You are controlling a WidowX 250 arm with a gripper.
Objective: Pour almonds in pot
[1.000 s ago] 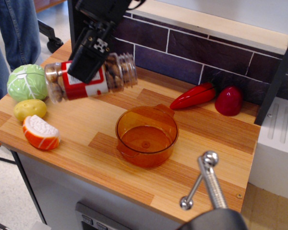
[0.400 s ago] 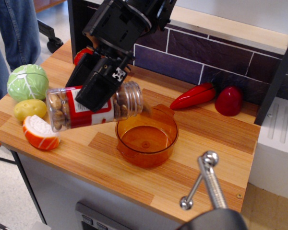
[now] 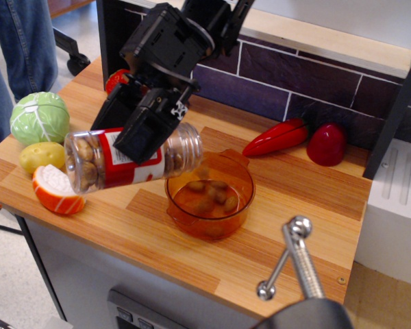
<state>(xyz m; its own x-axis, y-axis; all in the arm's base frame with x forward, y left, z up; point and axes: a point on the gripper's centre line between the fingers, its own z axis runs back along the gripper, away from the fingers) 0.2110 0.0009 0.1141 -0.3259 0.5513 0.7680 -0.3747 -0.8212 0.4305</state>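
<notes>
The gripper (image 3: 138, 130) is clamped around the middle of the clear jar (image 3: 127, 160), holding it on its side above the wooden counter (image 3: 274, 226) with its open mouth at the 9 o'clock rim of the orange pot (image 3: 209, 195). Some almonds (image 3: 209, 193) lie in the pot's bottom, others sit in the jar, and at 9 o'clock of the jar lie an orange-and-white toy slice (image 3: 57, 189), a yellow potato (image 3: 42, 155) and a green cabbage (image 3: 39, 117). Farther back, at 1 o'clock of the pot, a red pepper (image 3: 275, 139) and a dark red toy (image 3: 326, 144) rest against the brick wall (image 3: 260, 75).
</notes>
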